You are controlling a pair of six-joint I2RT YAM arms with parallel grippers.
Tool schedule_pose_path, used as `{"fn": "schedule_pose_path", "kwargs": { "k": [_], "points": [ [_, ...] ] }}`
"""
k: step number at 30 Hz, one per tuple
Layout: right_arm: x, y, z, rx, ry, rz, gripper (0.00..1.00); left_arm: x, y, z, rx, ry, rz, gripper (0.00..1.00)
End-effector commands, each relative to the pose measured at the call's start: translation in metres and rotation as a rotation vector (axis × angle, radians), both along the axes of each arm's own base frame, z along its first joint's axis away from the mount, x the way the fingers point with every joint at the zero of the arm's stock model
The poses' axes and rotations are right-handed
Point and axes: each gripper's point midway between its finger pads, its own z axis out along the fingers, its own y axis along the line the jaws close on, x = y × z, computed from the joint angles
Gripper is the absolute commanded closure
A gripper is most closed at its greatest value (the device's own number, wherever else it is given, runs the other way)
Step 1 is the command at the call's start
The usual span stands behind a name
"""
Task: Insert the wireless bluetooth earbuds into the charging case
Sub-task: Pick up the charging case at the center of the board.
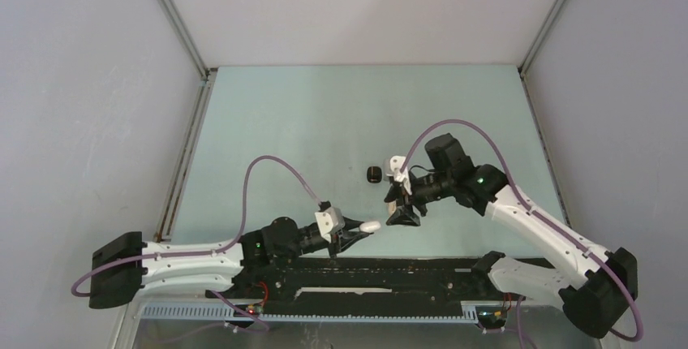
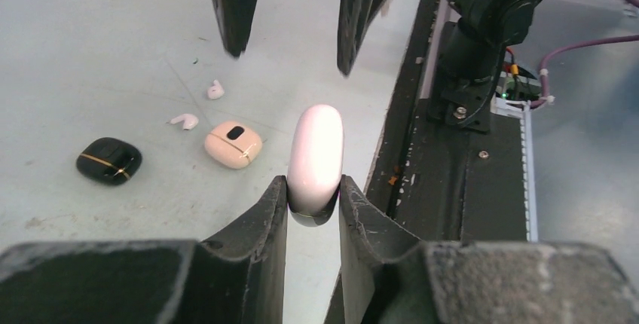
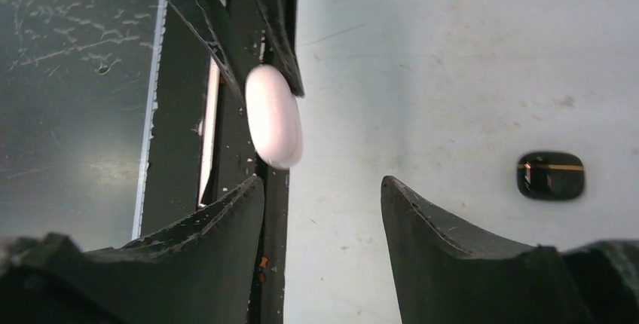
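The left gripper (image 2: 313, 197) clamps the pale pinkish-white, pebble-shaped plastic charging case (image 2: 316, 151) on edge. The right gripper (image 3: 322, 188) stands part open and empty, facing it. Two tiny whitish plastic earbuds (image 2: 184, 120) lie on the table (image 2: 90, 53), so the case likely needs opening next.

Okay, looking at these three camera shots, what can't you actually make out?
- Top view: the two earbuds do not show and the peach case shows only in part; the right arm seems to cover them.
- Left wrist view: the lower end of the white case is hidden between the fingers of the left end effector.
- Right wrist view: the black case is blurred, its markings unreadable.
- All views: every case looks shut, so contents are hidden.
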Motion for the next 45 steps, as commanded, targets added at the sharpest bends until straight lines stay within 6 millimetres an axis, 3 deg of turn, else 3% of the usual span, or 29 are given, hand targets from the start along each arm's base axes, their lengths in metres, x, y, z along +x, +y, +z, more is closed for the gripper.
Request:
{"fn": "schedule_pose_path", "kwargs": {
  "k": [1,8,17,20,25,35,41,45],
  "points": [
    [0.001,0.02,0.004,-0.018,-0.055,0.031,0.39,-0.007,-0.012,0.027,-0.099,0.007,-0.057,0.73],
    [-0.013,0.028,-0.007,-0.069,0.022,0.1,0.46,-0.005,-0.016,0.032,-0.102,-0.001,-0.053,0.73],
    [-0.034,0.029,-0.005,-0.05,0.081,0.183,0.44,-0.003,-0.021,0.034,-0.095,-0.009,-0.052,0.74],
    [-0.031,0.031,-0.012,-0.079,0.095,0.162,0.46,-0.001,-0.022,0.036,-0.104,-0.011,-0.046,0.74],
    [-0.029,0.035,-0.019,-0.1,0.119,0.152,0.57,-0.001,-0.024,0.037,-0.104,-0.011,-0.048,0.74],
    [-0.024,0.03,-0.01,-0.076,0.105,0.131,0.72,0.001,-0.021,0.033,-0.101,-0.004,-0.032,0.7],
    [-0.018,0.025,-0.004,-0.035,0.12,0.129,0.81,0.013,-0.015,0.031,-0.123,0.035,0.053,0.4],
    [-0.015,0.019,0.004,-0.006,0.102,0.127,0.83,0.014,-0.013,0.028,-0.163,0.04,0.067,0.32]
  ]
}}
